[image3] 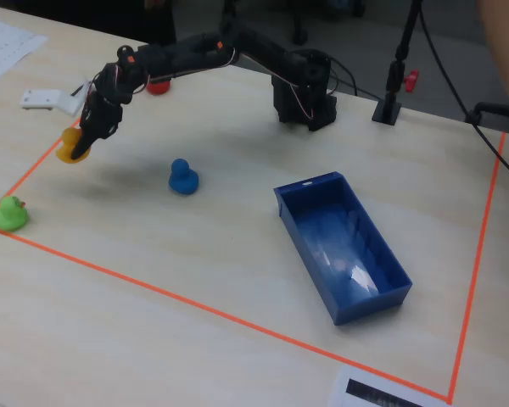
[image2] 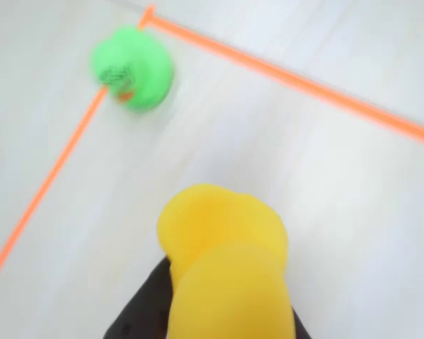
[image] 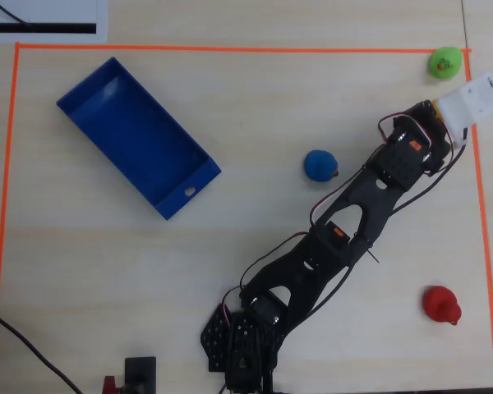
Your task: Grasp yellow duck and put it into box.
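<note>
My gripper [image3: 78, 142] is shut on the yellow duck [image3: 69, 147] and holds it just above the table near the orange tape line. In the wrist view the duck [image2: 222, 261] fills the lower middle, with a black finger [image2: 145, 311] pressed against its left side. In the overhead view the white camera mount [image: 473, 98] hides most of the duck; only a yellow sliver [image: 434, 109] shows. The blue box [image: 185, 193] lies empty at the upper left of the overhead view, far from the gripper. It also shows in the fixed view [image3: 305, 188].
A green duck [image: 444, 62] [image2: 132, 67] [image3: 8, 214] sits at the tape corner close to the gripper. A blue duck [image: 320, 165] [image3: 183, 177] stands between the gripper and the box. A red duck [image: 440, 304] stands near the arm's base side.
</note>
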